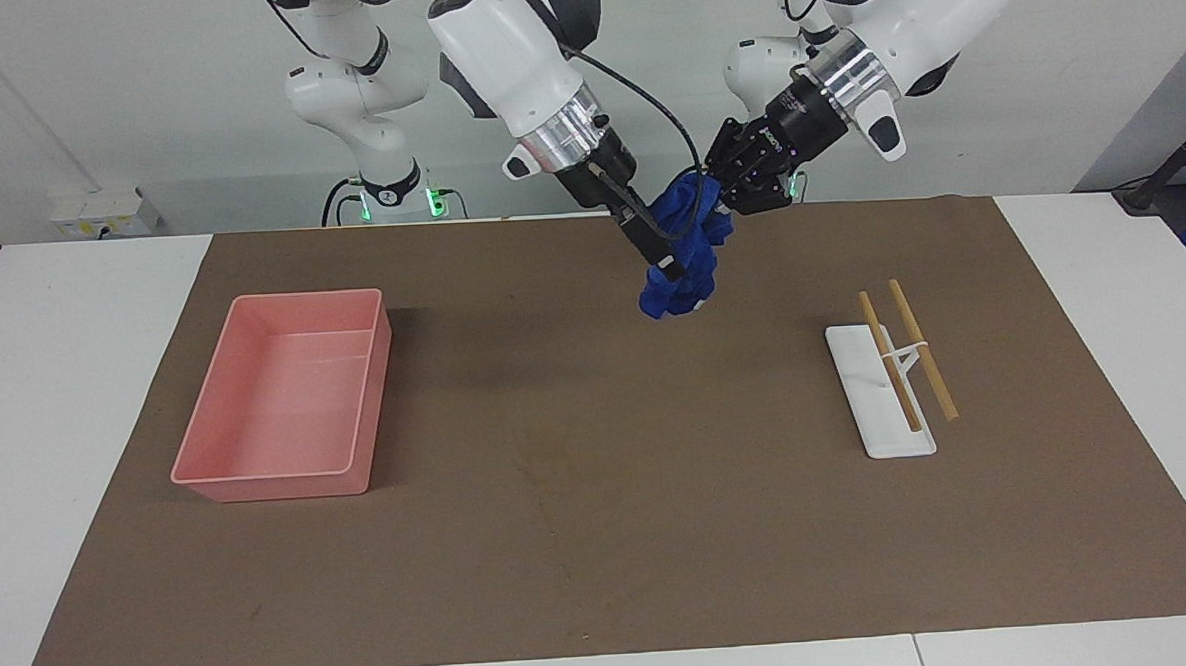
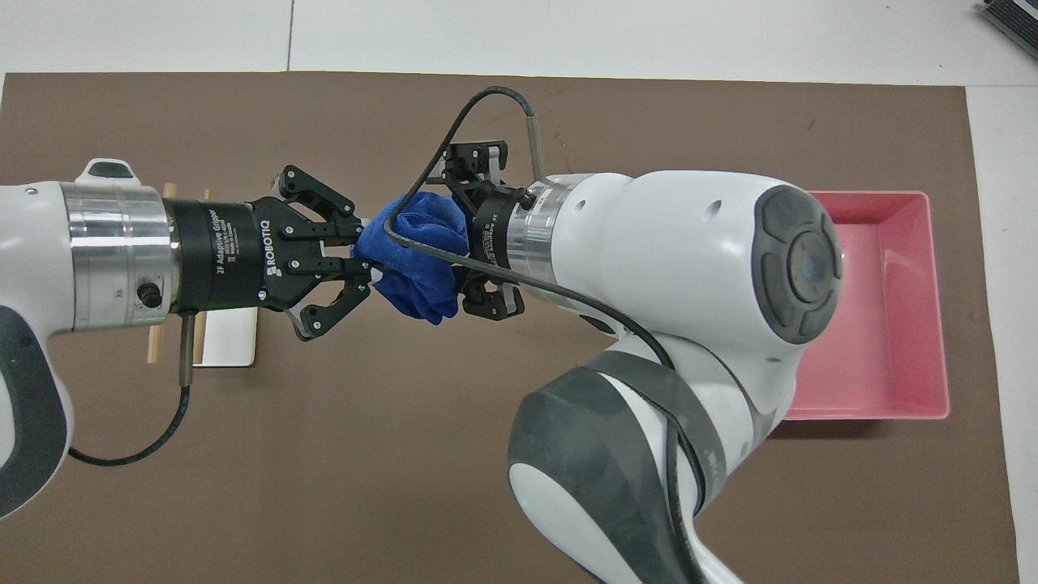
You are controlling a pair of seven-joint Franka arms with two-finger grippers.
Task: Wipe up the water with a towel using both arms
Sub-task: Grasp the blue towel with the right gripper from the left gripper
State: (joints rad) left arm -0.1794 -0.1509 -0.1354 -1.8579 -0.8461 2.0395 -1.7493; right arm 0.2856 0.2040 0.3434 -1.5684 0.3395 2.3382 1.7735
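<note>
While hanging bunched in the air at upper centre of the frame, over the brown mat [image 1: 602, 533], was gripped from one side: towel [image 1: 683, 251], left gripper [image 1: 722, 189] clenched on its upper end, right gripper [image 1: 672, 264] open lower. Pink tub [image 1: 289, 476] at middle left.
</note>
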